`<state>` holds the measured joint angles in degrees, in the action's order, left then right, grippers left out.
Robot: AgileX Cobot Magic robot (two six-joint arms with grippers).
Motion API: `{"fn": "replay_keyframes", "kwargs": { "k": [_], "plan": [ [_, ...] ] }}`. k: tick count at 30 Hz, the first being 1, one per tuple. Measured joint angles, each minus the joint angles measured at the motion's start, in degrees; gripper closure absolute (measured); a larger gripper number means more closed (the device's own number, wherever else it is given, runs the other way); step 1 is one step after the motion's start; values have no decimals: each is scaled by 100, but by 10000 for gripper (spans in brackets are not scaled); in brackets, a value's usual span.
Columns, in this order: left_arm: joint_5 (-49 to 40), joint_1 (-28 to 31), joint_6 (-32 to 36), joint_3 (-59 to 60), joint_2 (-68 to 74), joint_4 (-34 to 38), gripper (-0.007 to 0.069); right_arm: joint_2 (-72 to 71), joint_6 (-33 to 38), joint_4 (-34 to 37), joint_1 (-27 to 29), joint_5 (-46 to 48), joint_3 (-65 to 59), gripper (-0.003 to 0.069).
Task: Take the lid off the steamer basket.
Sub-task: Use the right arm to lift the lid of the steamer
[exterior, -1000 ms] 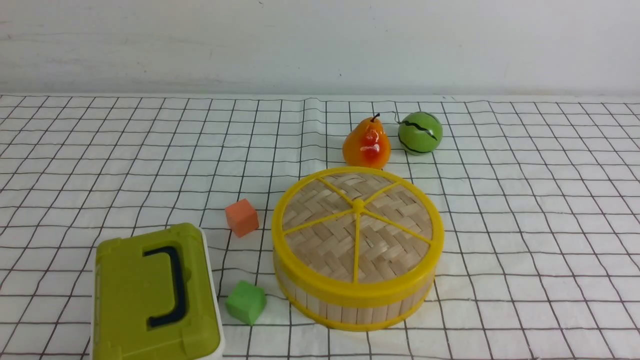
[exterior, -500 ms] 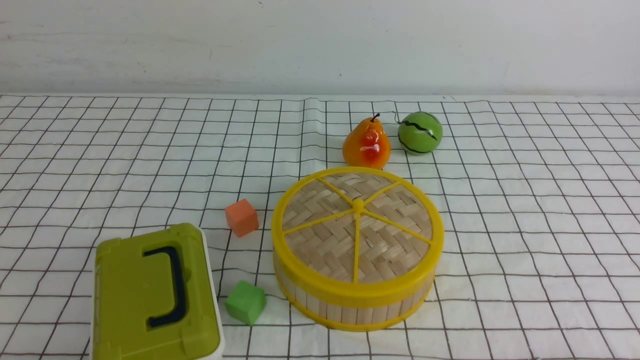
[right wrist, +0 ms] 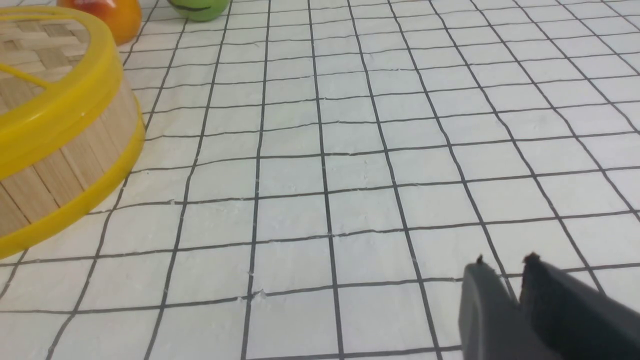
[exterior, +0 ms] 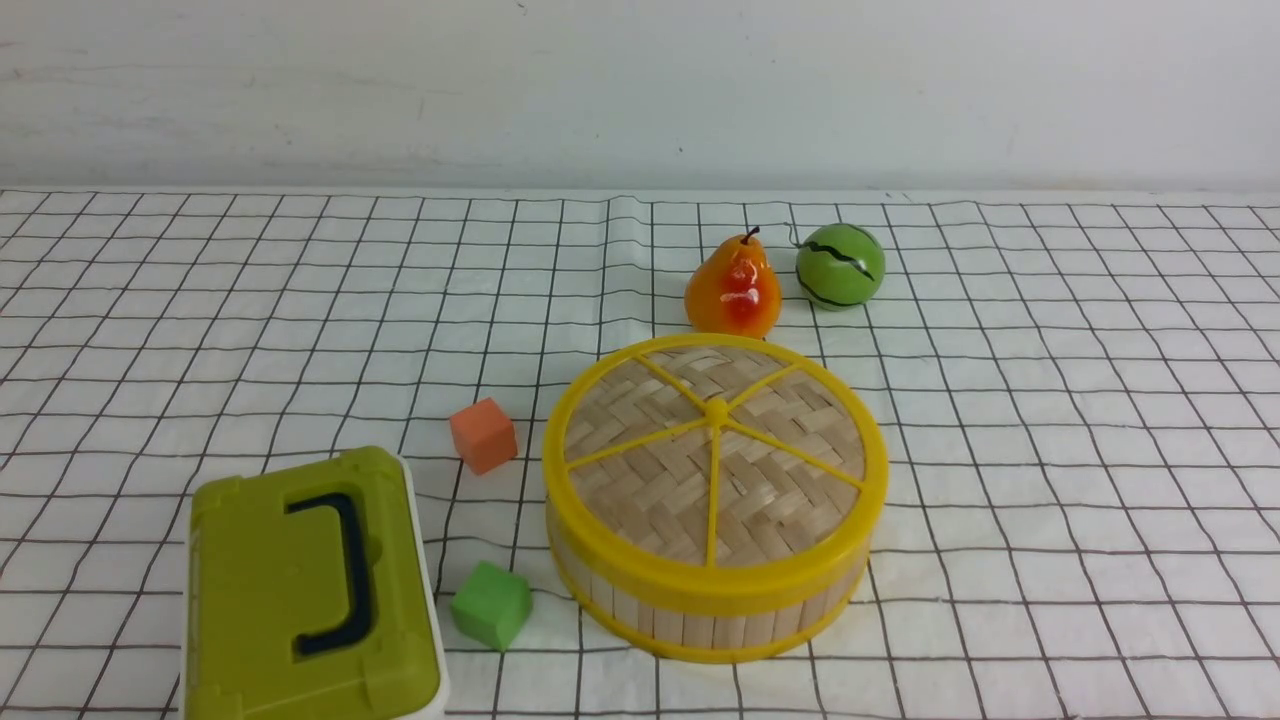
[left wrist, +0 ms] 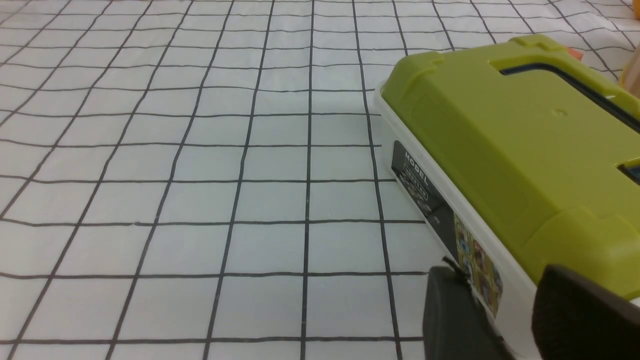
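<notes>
We see the lid [exterior: 715, 450] seated on the steamer basket [exterior: 700, 622], mid-desk [exterior: 1050, 450], just nearer us than the pear [exterior: 733, 285]. Our left gripper [left wrist: 500, 287] is slightly parted and empty beside the green box [left wrist: 500, 125]. Our right gripper [right wrist: 506, 267] is open just a little.

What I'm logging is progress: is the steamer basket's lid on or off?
On: the lid sits flush atop the steamer basket, rims aligned.

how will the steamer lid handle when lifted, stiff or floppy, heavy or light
Probably stiff: the lid has a yellow plastic rim and spokes bracing its woven bamboo. Likely light for its size, being a thin flat disc. Its smooth rim caps the steamer basket, so it may slip or drag the basket up.
</notes>
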<state>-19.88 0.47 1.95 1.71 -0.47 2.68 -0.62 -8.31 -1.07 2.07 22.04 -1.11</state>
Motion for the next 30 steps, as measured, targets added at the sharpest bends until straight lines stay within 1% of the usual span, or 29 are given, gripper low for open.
{"fn": "replay_keyframes", "kwargs": {
  "k": [6, 9, 10, 11, 12, 13, 14, 15, 16, 17, 19, 24, 27, 28, 29, 30],
  "plan": [
    [0, 0, 0, 0, 0, 0, 386, 0, -14, 45, 0, 0, 0, 536],
    [0, 0, 0, 0, 0, 0, 386, 0, -268, 482, 0, -38, 0, 533],
    [0, 0, 0, 0, 0, 0, 386, 0, -563, 978, 0, -74, 0, 533],
    [0, 0, 0, 0, 0, 0, 386, 0, -614, 978, 0, -71, 0, 533],
    [0, 0, 0, 0, 0, 0, 386, 0, -1086, 1849, 0, -136, -21, 531],
    [0, 0, 0, 0, 0, 0, 386, 0, -1403, 2382, 0, -163, -33, 530],
    [0, 0, 0, 0, 0, 0, 386, 0, -1688, 2779, 0, -168, -40, 530],
    [0, 0, 0, 0, 0, 0, 386, 0, -1741, 2964, 0, -168, -44, 530],
    [0, 0, 0, 0, 0, 0, 386, 0, -2006, 3487, 0, -187, -44, 529],
    [0, 0, 0, 0, 0, 0, 386, 0, -2074, 3676, 0, -211, -44, 528],
    [0, 0, 0, 0, 0, 0, 386, 0, -2076, 3841, 0, -292, -44, 526],
    [0, 0, 0, 0, 0, 0, 386, 0, -1506, 3717, 0, -479, -44, 522],
    [0, 0, 0, 0, 0, 0, 386, 0, -1331, 3697, 0, -535, -44, 520],
    [0, 0, 0, 0, 0, 0, 386, 0, -1012, 3669, 0, -474, 24, 519],
    [0, 0, 0, 0, 0, 0, 386, 0, -964, 3654, 0, -463, 43, 519],
    [0, 0, 0, 0, 0, 0, 386, 0, -583, 3605, 0, -325, 241, 519]
  ]
}}
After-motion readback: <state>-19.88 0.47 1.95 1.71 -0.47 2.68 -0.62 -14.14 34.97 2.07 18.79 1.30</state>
